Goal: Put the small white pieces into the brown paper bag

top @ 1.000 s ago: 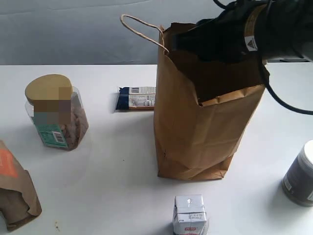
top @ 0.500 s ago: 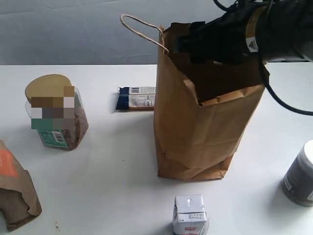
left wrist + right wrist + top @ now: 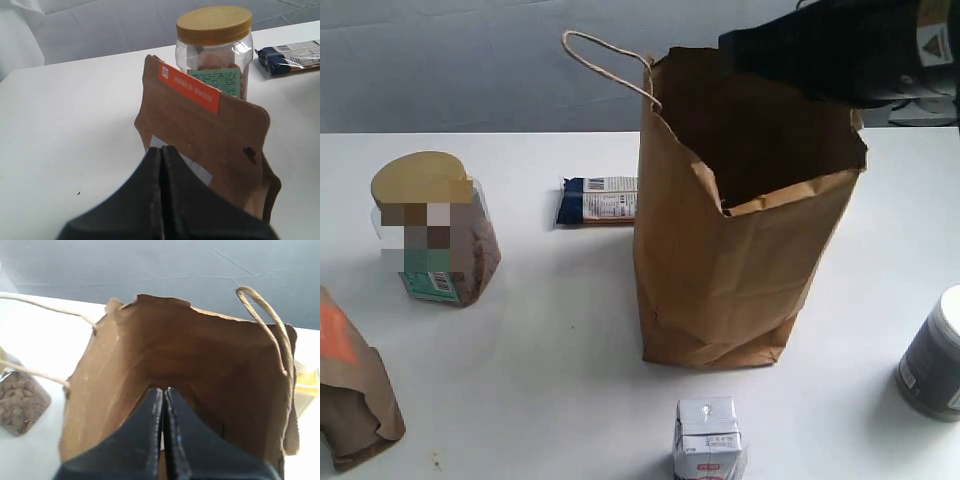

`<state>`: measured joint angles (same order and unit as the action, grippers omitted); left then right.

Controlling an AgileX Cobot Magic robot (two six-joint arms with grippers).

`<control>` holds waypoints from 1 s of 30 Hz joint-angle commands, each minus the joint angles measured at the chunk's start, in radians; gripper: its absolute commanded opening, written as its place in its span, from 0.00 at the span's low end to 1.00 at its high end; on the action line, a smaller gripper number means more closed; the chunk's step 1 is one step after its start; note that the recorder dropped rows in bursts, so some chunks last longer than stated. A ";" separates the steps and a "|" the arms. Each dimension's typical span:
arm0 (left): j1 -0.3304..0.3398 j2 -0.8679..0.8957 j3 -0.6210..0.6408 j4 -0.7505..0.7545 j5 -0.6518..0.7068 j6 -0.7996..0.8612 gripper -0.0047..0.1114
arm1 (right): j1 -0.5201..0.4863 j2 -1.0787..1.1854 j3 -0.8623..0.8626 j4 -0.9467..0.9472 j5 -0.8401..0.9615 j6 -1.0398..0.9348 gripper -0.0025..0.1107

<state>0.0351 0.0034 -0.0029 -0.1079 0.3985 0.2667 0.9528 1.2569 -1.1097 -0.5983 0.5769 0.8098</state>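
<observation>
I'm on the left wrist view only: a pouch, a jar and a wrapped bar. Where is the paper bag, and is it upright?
Observer: The brown paper bag stands upright mid-table with its mouth open, just beside the wrapped bar.
Operator: And the other arm?
Observer: The right gripper is over the bag's open mouth, fingers shut together and pointing down into it.
Operator: Any white pieces lying outside it?
Observer: A small white carton shows on the table in front of the bag. The bag's bottom is hidden behind the gripper, so I cannot tell if any are inside.
</observation>
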 commanded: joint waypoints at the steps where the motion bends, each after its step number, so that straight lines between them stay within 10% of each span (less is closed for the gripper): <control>1: -0.008 -0.003 0.003 -0.009 -0.006 -0.002 0.04 | 0.068 -0.076 0.054 0.013 0.013 -0.004 0.02; 14: -0.008 -0.003 0.003 -0.009 -0.006 -0.002 0.04 | 0.092 -0.349 0.324 0.011 -0.020 0.132 0.02; 30: -0.008 -0.003 0.003 -0.009 -0.006 -0.002 0.04 | -0.381 -0.653 0.788 0.426 -0.420 -0.313 0.02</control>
<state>0.0351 0.0034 -0.0029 -0.1079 0.3985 0.2667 0.6324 0.6598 -0.3854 -0.2216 0.2372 0.5809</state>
